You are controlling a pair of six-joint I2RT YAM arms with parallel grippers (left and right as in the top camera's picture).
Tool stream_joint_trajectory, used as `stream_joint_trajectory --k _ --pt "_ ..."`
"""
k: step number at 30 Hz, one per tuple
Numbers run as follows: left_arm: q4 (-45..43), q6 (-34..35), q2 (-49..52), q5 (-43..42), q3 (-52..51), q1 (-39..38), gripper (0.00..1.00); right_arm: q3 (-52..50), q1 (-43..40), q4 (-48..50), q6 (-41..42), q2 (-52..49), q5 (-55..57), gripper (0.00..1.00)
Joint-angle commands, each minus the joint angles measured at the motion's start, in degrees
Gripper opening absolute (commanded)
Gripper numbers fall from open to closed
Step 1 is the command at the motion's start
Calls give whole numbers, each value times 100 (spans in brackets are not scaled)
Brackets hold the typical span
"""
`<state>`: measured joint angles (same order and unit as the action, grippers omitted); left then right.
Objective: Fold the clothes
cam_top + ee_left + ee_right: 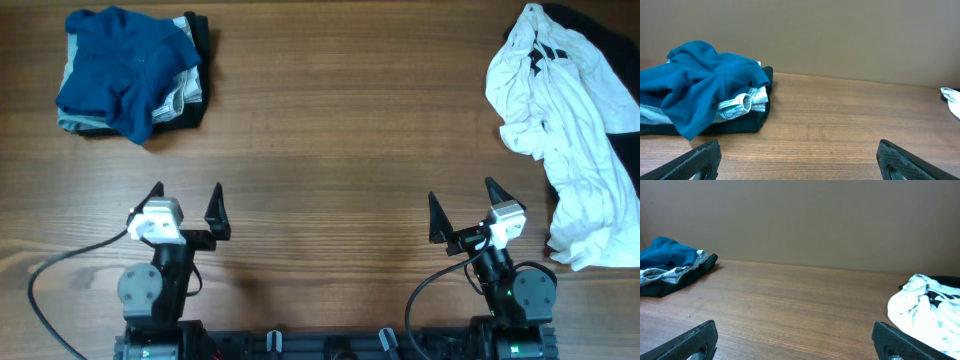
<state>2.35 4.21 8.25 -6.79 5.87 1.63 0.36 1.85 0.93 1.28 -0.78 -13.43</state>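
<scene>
On the far left of the table (330, 150), the deep-blue garment (125, 65) lies crumpled over light-blue denim shorts (180, 92) and a black cloth (201, 40). The white garment (565, 130) sprawls at the far right. Near the front edge, the left gripper (187, 190) and right gripper (461, 190) stand spread wide, holding nothing.

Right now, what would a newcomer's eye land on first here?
The deep-blue garment heaped on a pile at the far left of the table, and the crumpled white garment with black marks sprawled along the right edge. The left gripper and right gripper sit open and empty near the front edge.
</scene>
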Motion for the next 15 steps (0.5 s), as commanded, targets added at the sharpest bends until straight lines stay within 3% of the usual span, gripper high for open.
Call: stream_joint_trajectory --k 1,15 --pt "-94 55 -400 50 -212 -28 100 -7 22 28 28 50 -9 100" --pt "-278 52 -809 433 -273 -24 100 -7 22 28 28 50 -9 100"
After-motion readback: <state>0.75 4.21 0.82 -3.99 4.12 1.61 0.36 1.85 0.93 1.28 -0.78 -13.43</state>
